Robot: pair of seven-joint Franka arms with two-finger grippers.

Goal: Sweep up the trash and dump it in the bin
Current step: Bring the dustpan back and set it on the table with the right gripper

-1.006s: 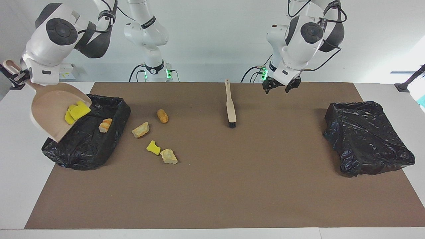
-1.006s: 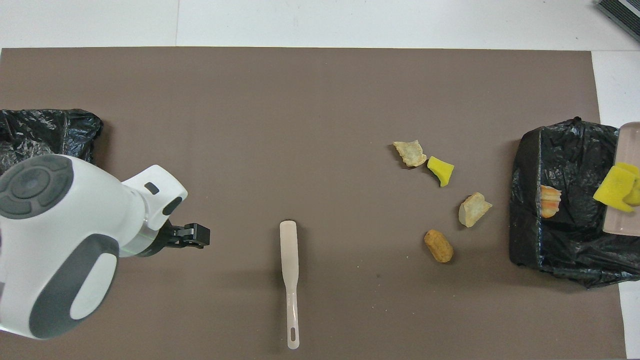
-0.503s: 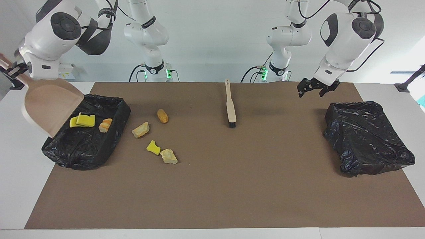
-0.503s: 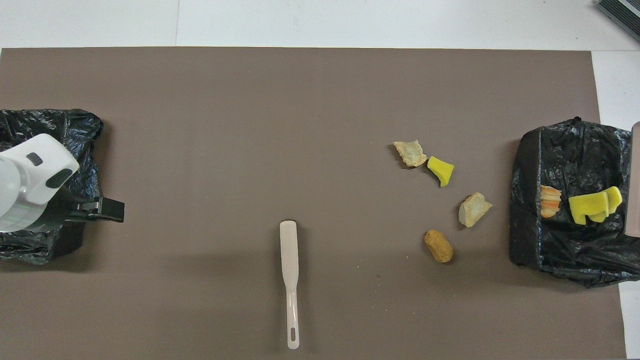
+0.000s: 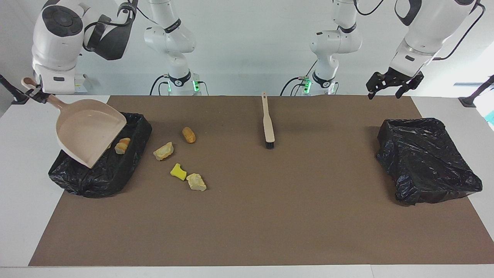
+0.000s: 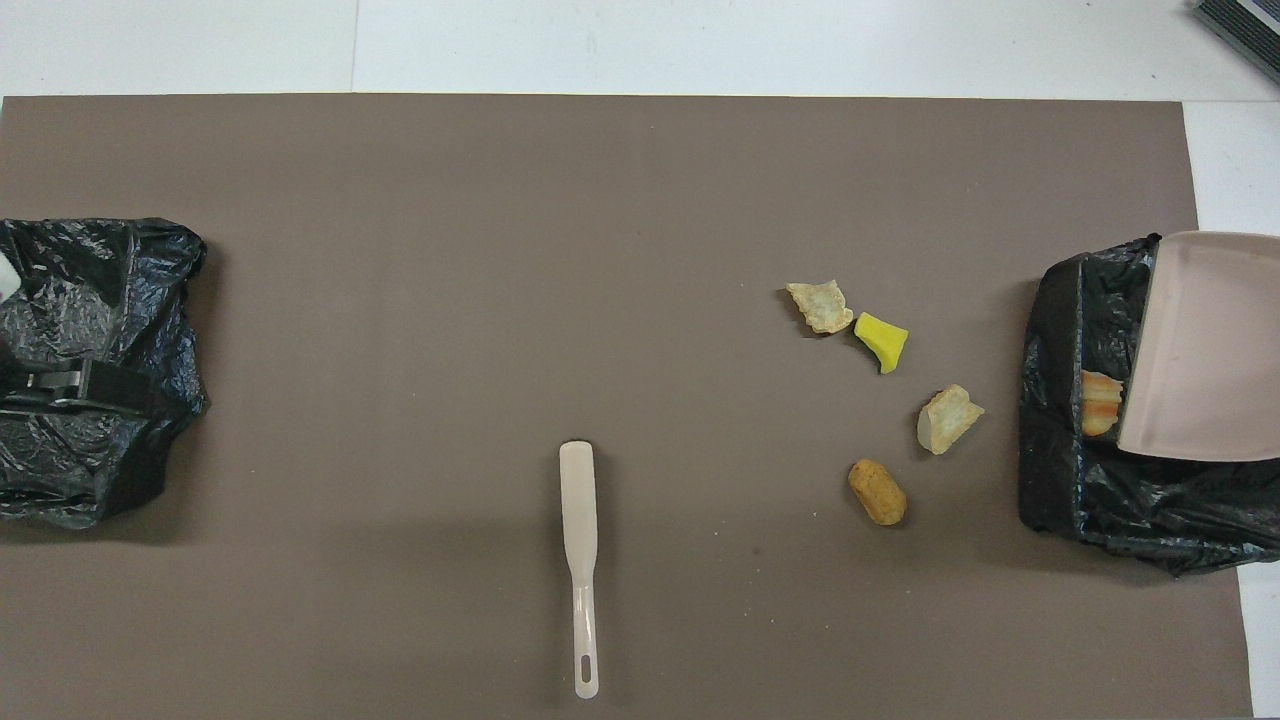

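My right gripper (image 5: 35, 91) is shut on the handle of a beige dustpan (image 5: 88, 131). The dustpan (image 6: 1205, 345) hangs tilted and empty over the black-lined bin (image 5: 98, 175) at the right arm's end of the table. A tan-orange scrap (image 5: 122, 145) lies in that bin (image 6: 1085, 490) beside the pan's lip; the pan hides what lies under it. On the mat lie more trash: a brown nugget (image 5: 188, 134), a tan chunk (image 5: 163, 151), a yellow sponge piece (image 5: 178, 172) and another tan chunk (image 5: 196, 182). My left gripper (image 5: 393, 82) hangs open and empty.
A beige brush (image 5: 268, 121) lies on the brown mat mid-table, its handle toward the robots. A second black-lined bin (image 5: 426, 160) sits at the left arm's end, and the left gripper (image 6: 110, 387) is over it in the overhead view.
The yellow sponge pieces slid off the dustpan into the bin, and the pan then swung back over them. The left arm rose and swung toward its own end of the table.
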